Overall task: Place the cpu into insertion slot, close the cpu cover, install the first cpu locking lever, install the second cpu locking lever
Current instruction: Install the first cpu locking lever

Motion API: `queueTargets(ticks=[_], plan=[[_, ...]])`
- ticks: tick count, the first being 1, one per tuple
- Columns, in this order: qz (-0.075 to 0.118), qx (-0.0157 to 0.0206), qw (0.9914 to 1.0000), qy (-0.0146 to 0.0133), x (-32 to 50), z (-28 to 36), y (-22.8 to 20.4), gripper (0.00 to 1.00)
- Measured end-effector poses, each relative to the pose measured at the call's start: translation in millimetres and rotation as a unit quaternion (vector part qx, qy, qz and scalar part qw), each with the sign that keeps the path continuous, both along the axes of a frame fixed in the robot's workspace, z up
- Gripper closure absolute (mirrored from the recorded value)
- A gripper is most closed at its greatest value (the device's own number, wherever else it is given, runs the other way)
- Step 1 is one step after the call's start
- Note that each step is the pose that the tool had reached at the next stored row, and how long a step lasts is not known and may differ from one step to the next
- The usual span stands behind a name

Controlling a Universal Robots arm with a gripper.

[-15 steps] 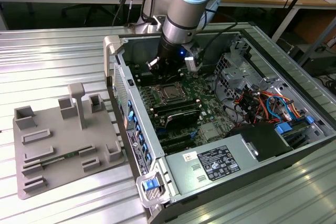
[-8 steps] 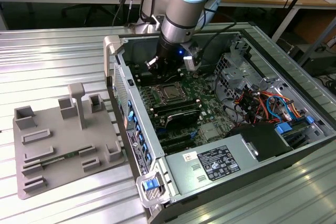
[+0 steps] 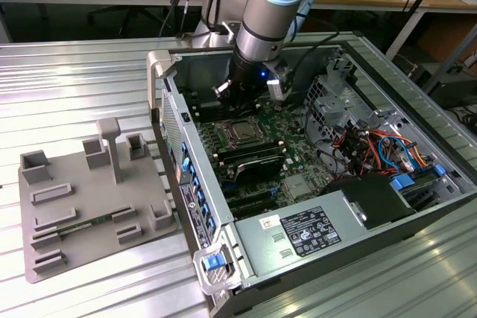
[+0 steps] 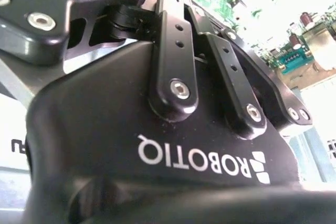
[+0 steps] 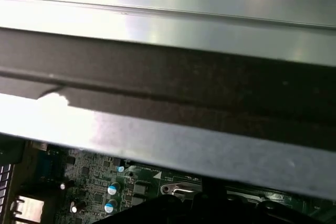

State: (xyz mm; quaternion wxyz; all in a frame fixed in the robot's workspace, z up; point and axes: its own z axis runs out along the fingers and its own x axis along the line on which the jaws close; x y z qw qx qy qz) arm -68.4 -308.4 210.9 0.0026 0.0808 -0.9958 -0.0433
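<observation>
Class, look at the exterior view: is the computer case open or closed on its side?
Open. The computer case has no side panel on top, so the motherboard, the CPU socket and coloured cables lie exposed below the arm.

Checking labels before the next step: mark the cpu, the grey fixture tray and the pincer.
cpu (image 3: 240, 131): exterior view, on its metal top, in the socket.
grey fixture tray (image 3: 78, 184): exterior view, on its bare flat base.
pincer (image 3: 240, 96): exterior view, on its black body above the socket.

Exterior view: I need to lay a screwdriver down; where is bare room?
The ribbed metal table is bare beyond the grey fixture tray and before the computer case. Inside the case, cables and the arm's hand crowd everything.
</observation>
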Motion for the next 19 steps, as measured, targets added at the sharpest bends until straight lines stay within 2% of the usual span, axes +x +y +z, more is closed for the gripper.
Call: queueTargets(ticks=[10,16,19], plan=[[0.000,0.0002,1.00000,0.0025,12.5,-4.8,0.0,0.89],[0.000,0.0003,1.00000,0.0031,17.1,-7.2,0.0,0.89],[0.000,0.0004,1.00000,0.0030,18.8,-7.7,-2.4,0.89]])
